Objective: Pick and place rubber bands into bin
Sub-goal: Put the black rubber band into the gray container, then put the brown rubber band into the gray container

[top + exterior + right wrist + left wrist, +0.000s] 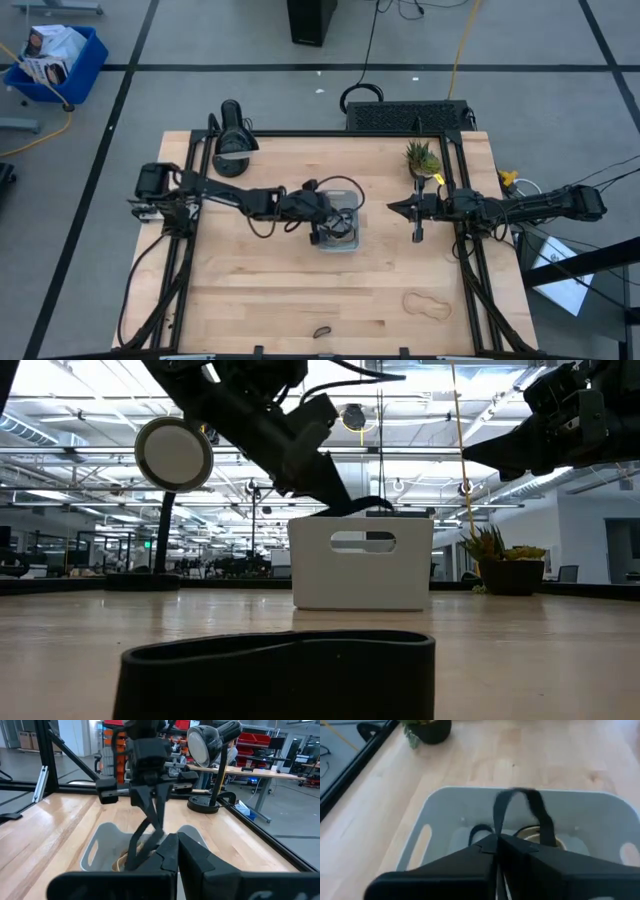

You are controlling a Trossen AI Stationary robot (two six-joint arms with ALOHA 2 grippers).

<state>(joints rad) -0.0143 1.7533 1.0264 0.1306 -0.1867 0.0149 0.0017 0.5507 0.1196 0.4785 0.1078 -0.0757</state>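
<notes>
The pale bin point(338, 228) stands at the table's middle; it also shows in the low view point(360, 565) and the left wrist view point(445, 810). My left gripper point(322, 226) is over the bin's left part, shut on a dark rubber band point(520, 799). A tan band point(540, 836) and another dark band point(479, 830) lie in the bin. A tan band point(427, 305) and a small dark band point(322, 331) lie flat on the table near its front edge. My right gripper point(395, 208) is shut and empty to the right of the bin. My left gripper pinches the dark rubber band between its two fingertips, on a stretch of the loop point(499, 827) beside them. The fingers slant down from the table's left. The rest of the loop point(368, 506) arches out past the fingertips, over the bin's rim.
A small potted plant point(422, 160) stands at the far right and a black desk lamp point(235, 140) at the far left. Black frame rails point(470, 270) run along the table's sides. A large blue crate point(60, 60) sits on the floor off the table.
</notes>
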